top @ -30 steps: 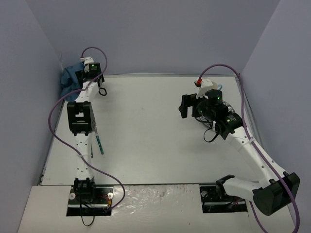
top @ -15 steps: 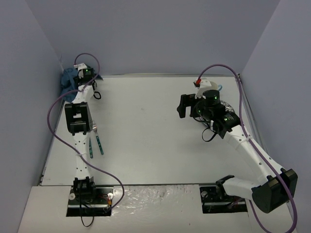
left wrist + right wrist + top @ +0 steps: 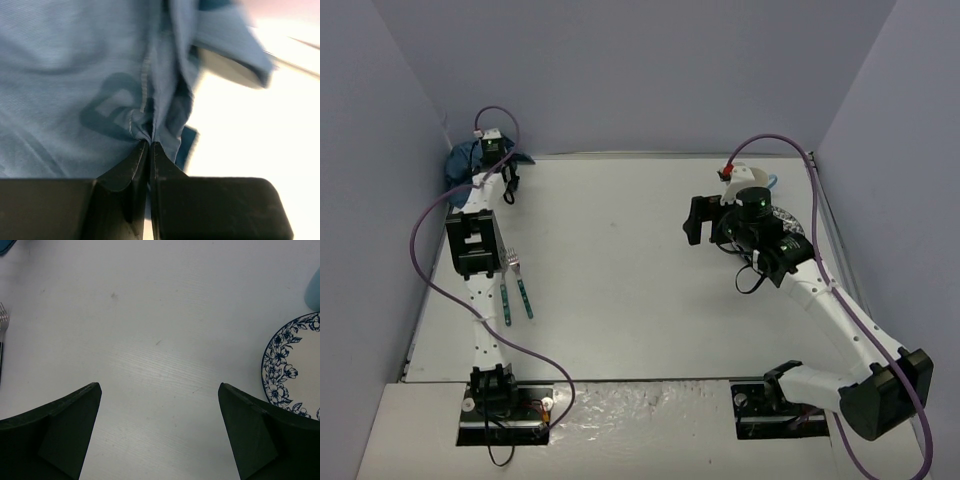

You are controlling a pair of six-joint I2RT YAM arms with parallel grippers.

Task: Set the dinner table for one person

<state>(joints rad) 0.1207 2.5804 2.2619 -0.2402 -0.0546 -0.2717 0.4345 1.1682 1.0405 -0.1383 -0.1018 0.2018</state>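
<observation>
Your left gripper (image 3: 149,144) is pinched fully shut on a fold of the blue cloth (image 3: 70,75), which lies bunched at the far left corner of the dinner table (image 3: 620,280). The open tabletop lies toward you and to the right of that grip. Your right gripper (image 3: 159,390) hangs wide open and empty over bare table, with the flowered plate (image 3: 290,365) near it and the cloth well away.

One white surface (image 3: 620,270); one blue cloth (image 3: 463,162); two teal-handled utensils, one a fork (image 3: 520,285), the second utensil (image 3: 505,303) with its head hidden; one plate (image 3: 280,370) with a blue floral rim; one pale blue vessel (image 3: 315,287), mostly out of frame.
</observation>
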